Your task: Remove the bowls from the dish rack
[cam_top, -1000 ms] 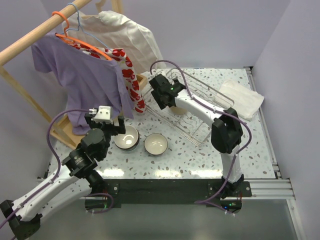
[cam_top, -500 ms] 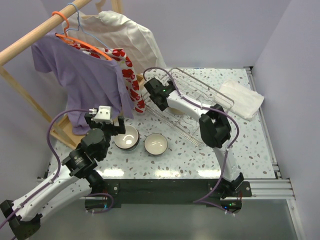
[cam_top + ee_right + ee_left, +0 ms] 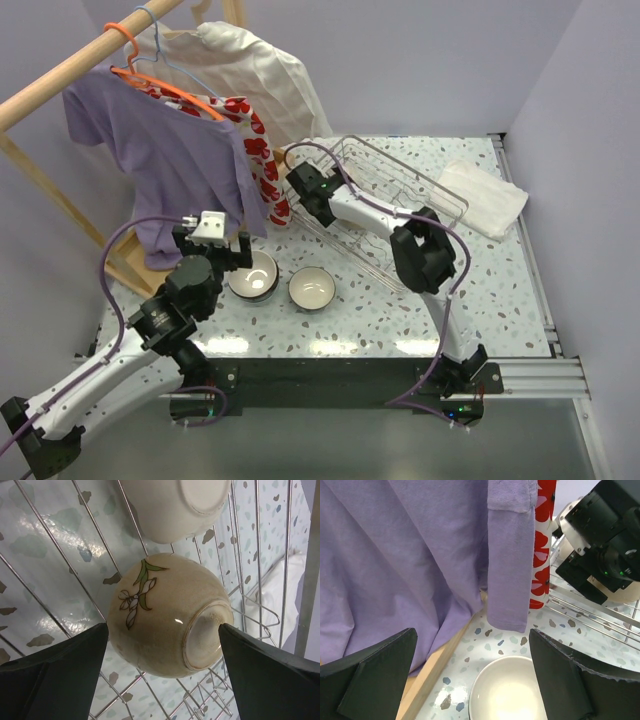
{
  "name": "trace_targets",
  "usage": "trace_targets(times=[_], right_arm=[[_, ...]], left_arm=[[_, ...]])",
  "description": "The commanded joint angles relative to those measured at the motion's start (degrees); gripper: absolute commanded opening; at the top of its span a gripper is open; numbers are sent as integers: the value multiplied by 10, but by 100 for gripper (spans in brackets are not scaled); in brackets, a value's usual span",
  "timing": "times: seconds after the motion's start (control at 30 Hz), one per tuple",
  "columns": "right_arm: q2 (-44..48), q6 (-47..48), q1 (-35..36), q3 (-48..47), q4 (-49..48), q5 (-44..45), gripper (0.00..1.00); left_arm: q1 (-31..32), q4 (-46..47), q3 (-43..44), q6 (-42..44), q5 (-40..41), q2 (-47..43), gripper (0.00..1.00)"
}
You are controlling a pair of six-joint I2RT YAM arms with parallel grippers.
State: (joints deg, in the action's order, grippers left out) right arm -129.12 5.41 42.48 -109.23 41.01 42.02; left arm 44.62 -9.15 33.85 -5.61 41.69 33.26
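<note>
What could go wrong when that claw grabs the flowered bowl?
The open right claw faces the glossy beige bowl, lying on its side in the dish rack: it might slip out. The white bowl close beside it could get knocked. The left claw might snag the purple shirt.

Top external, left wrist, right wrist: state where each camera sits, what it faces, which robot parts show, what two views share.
Top external: above and behind, looking down at the table; left arm, right arm show.
Left wrist: behind the open left gripper, facing a purple shirt and pale bowl.
Right wrist: behind the open right gripper, facing a beige bowl in the dish rack.
Shared: top external and left wrist show the pale bowl.
</note>
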Motion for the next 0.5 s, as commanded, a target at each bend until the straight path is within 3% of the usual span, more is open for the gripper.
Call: trace_targets(times=[0.0, 0.27, 0.47], right_arm=[[-25, 23, 3, 17, -15, 47, 97], [-46, 29, 3, 33, -28, 93, 97], [-39, 33, 2, 34, -16, 59, 99]], left_arm=[[-3, 4, 9, -14, -4, 4, 100], [-4, 2, 11, -14, -8, 14, 100], [-4, 1, 11, -14, -8, 13, 100]])
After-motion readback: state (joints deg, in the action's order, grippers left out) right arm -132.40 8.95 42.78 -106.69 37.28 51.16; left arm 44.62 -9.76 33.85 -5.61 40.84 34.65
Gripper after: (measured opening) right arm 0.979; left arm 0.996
